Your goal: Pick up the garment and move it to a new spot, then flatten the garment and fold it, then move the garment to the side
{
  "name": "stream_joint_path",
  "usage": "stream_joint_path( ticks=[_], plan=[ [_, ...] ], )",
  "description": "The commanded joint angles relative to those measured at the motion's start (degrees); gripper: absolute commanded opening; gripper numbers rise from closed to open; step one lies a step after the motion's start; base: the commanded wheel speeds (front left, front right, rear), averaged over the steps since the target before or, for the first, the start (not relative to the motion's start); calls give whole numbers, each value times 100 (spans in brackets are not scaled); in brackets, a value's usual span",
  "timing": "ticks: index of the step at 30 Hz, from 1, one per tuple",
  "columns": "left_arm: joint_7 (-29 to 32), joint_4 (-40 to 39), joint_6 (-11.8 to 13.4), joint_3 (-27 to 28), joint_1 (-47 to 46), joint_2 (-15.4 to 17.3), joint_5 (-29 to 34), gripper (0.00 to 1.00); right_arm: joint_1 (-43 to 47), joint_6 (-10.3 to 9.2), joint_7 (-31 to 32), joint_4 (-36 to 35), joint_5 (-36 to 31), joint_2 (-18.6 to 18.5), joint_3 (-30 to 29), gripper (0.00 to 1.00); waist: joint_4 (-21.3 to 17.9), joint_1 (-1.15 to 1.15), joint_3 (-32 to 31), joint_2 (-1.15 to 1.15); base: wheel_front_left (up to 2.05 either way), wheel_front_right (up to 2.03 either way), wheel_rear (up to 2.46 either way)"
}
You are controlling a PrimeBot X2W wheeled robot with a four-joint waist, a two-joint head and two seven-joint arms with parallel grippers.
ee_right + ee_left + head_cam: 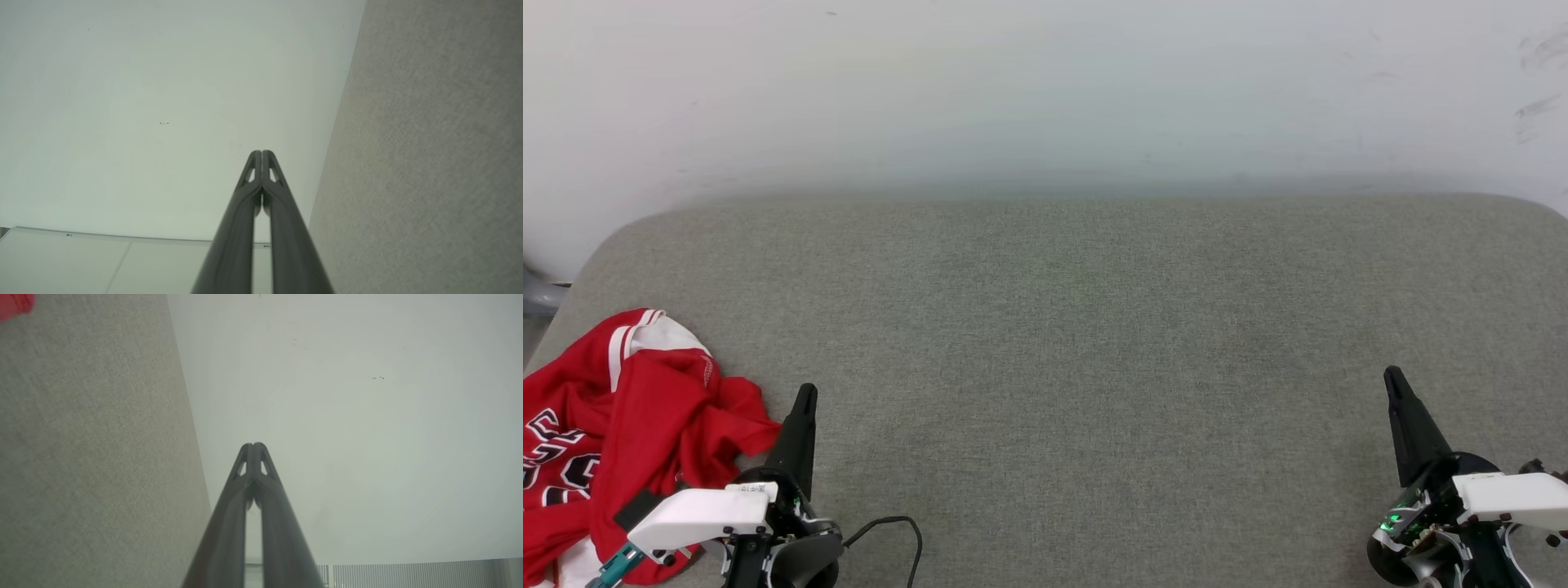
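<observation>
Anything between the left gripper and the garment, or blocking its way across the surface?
Nothing visible: the left gripper, shut, sits right beside the garment, and nothing stands on the grey surface beyond.

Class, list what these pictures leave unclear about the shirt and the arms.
Garment, head view: left and bottom cut off by the edges; lettering lost in folds.
Garment, left wrist view: a blurred red scrap at the corner.
Right pincer, head view: its arm cut by the right edge.

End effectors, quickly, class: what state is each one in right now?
Left end effector: closed, holding nothing.
Right end effector: closed, holding nothing.
</observation>
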Motion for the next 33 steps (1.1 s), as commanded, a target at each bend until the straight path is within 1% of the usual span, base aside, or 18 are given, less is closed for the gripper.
stream_joint_path(
  ticks=[1, 33],
  plan=[
    [9, -6, -16, 11, -32, -15, 7, 0, -71, -2, -3, 7, -25, 20, 2, 0, 0, 0, 0, 0, 0, 0, 0],
    [9, -6, -16, 11, -32, -15, 7, 0, -72, -2, -3, 7, -25, 20, 3, 0, 0, 0, 0, 0, 0, 0, 0]
  ],
)
